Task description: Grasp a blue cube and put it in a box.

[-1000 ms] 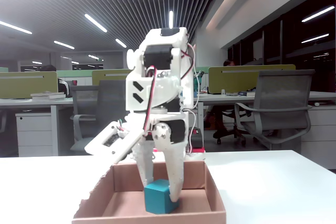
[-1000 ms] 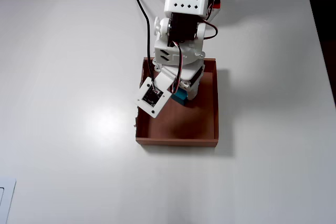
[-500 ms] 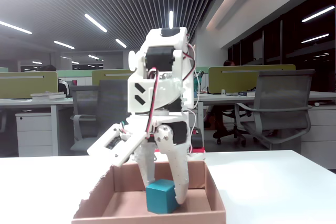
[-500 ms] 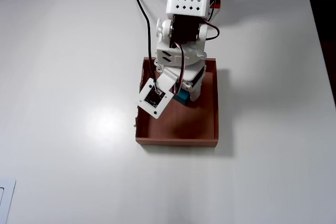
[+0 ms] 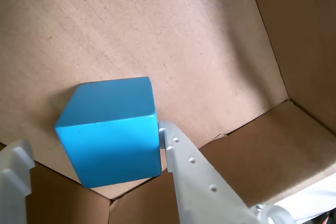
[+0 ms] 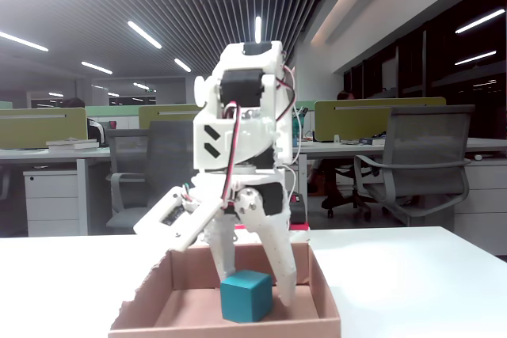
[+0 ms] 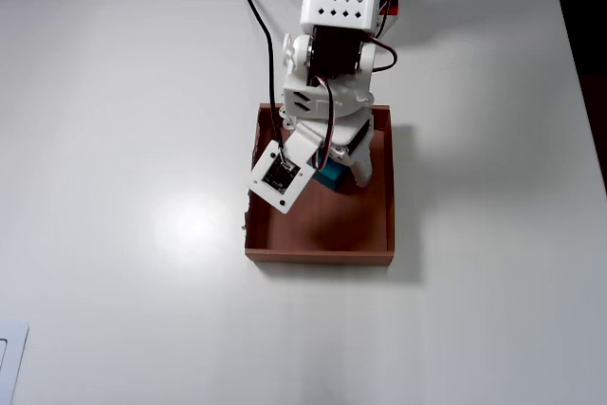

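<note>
The blue cube (image 5: pixel 110 129) lies on the floor of the brown cardboard box (image 5: pixel 294 145), near a corner fold. My white gripper (image 5: pixel 92 142) is open and straddles it. The right finger (image 5: pixel 181 156) touches the cube's right side, and the left finger (image 5: pixel 16 163) stands clear of it. In the fixed view the cube (image 6: pixel 246 295) sits low in the box (image 6: pixel 230 328) between the spread fingers of the gripper (image 6: pixel 253 290). In the overhead view the arm covers most of the cube (image 7: pixel 331 175) inside the box (image 7: pixel 322 255).
The box stands on a white table (image 7: pixel 123 139). Its left rim (image 6: pixel 139 294) is ragged and torn. Office desks and chairs fill the background of the fixed view. A pale flat object (image 7: pixel 8 358) lies at the table's lower left corner.
</note>
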Robot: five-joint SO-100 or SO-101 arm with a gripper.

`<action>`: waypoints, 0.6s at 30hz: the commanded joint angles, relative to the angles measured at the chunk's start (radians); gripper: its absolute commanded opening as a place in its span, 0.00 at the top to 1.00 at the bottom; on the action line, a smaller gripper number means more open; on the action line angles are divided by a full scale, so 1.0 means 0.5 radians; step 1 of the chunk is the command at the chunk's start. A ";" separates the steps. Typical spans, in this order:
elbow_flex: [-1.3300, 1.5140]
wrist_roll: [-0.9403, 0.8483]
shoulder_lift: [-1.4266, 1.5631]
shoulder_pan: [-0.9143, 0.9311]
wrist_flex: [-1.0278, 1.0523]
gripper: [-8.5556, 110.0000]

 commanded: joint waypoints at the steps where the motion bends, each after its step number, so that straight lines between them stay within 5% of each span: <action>1: -0.028 -0.034 0.209 0.025 0.071 0.67; 18: 0.291 -0.469 1.304 0.276 0.276 0.69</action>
